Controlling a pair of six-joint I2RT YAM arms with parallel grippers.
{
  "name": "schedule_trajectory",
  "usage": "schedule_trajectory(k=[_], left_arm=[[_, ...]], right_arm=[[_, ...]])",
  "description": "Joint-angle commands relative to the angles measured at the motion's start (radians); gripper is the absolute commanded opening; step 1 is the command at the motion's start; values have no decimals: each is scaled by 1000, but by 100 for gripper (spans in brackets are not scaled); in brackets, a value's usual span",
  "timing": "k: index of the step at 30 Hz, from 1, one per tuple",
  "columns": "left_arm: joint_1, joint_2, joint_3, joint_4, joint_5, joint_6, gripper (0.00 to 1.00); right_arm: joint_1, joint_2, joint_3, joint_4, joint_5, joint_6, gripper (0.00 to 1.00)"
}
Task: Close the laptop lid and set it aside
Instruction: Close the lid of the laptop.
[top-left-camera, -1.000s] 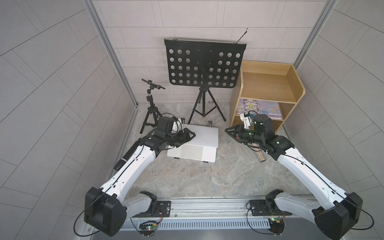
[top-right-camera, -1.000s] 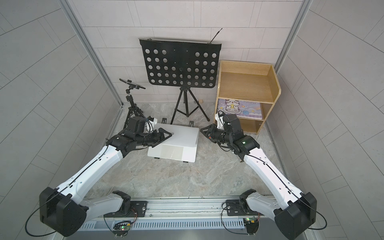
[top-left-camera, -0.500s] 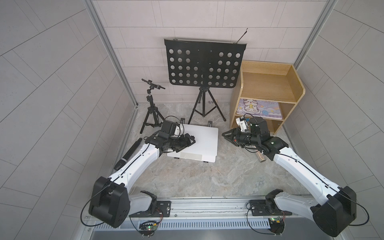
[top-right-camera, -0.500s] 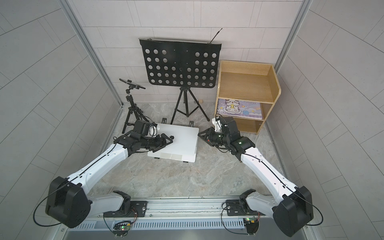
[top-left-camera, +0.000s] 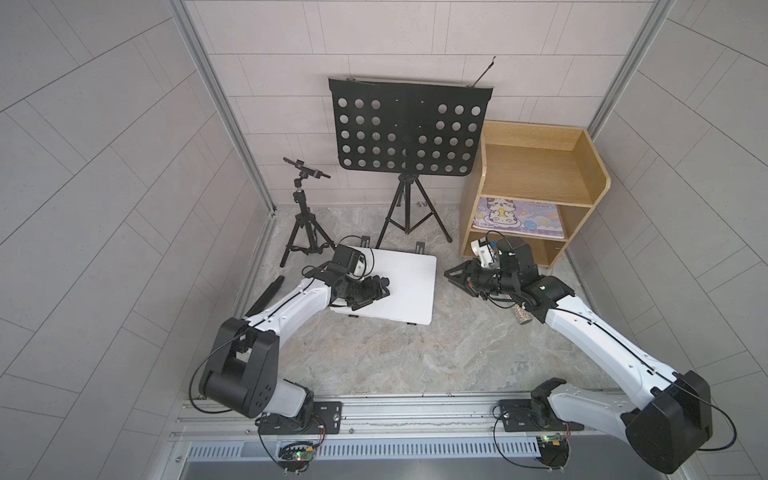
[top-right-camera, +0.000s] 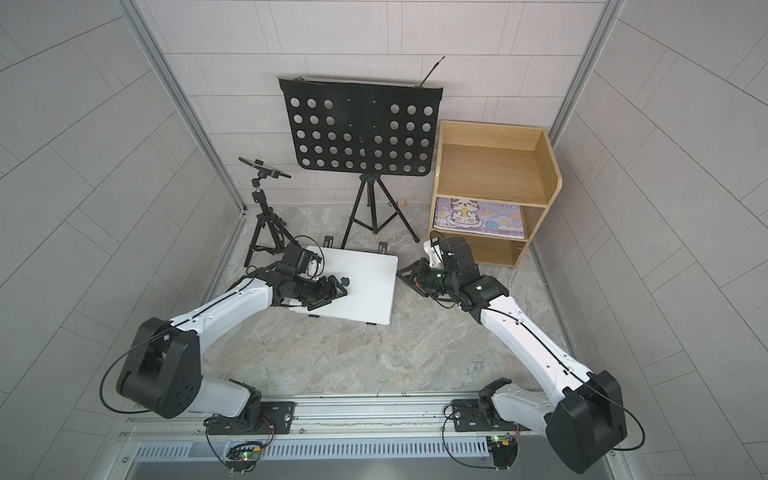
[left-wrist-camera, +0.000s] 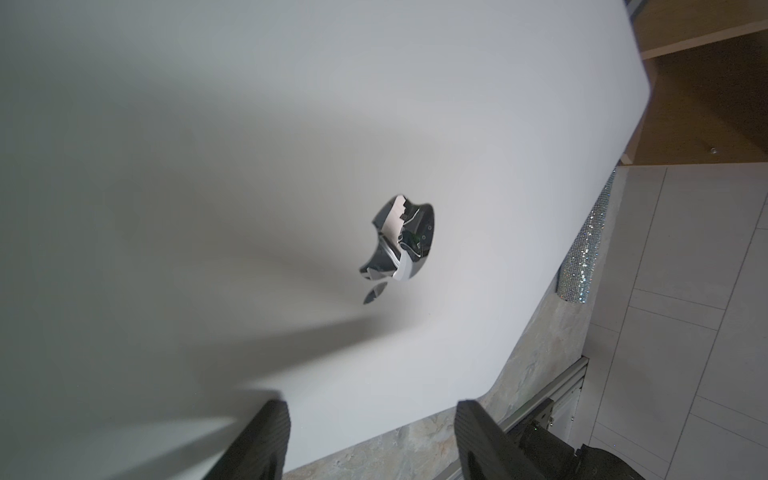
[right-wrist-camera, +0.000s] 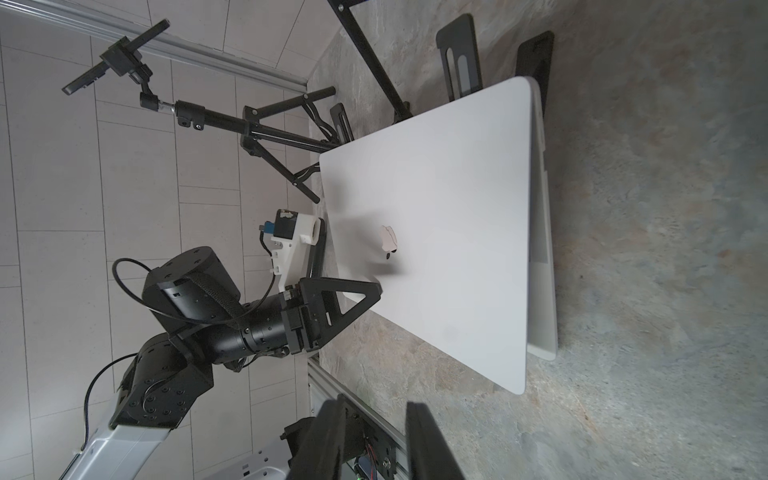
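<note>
Top views both put your left gripper (top-left-camera: 374, 293) left of centre, hanging over the left part of the laptop lid (top-left-camera: 405, 286). Its jaws stand well parted and grasp nothing. In the left wrist view the fingers (left-wrist-camera: 266, 436) frame the lid's plain shell, and you cannot tell from it whether a tip rests on the shell or hovers just above.

At centre of the frame, the laptop (top-right-camera: 365, 291) sits on the black stand (top-left-camera: 420, 248) in the middle of the surface (top-left-camera: 415, 361), lid folded down over the base. By my reading the closing is nearly done but not finished: the right wrist view shows a thin wedge of gap between lid and base along one edge (press it flat before you count it shut). Finishing the closing and drawing the left arm back is all left to do.

To the right, your right gripper (top-left-camera: 455, 276) waits just beside the laptop's right edge, apart from it, jaws only narrowly parted and empty.
</note>
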Motion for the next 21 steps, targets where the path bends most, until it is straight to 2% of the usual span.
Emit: schedule_trajectory(k=[1,11,21], left_arm=[[17,48,-28,-1,-46,50,68],[21,98,-56,58,-62,80,68],[21,62,-50,60,-35,89,68]], right_arm=[[-4,-10,-19,-13,-13,-19,30],[-6,-12,-21,-24,-16,-27,30],[-8,-16,-34,-24,-24,-40,33]])
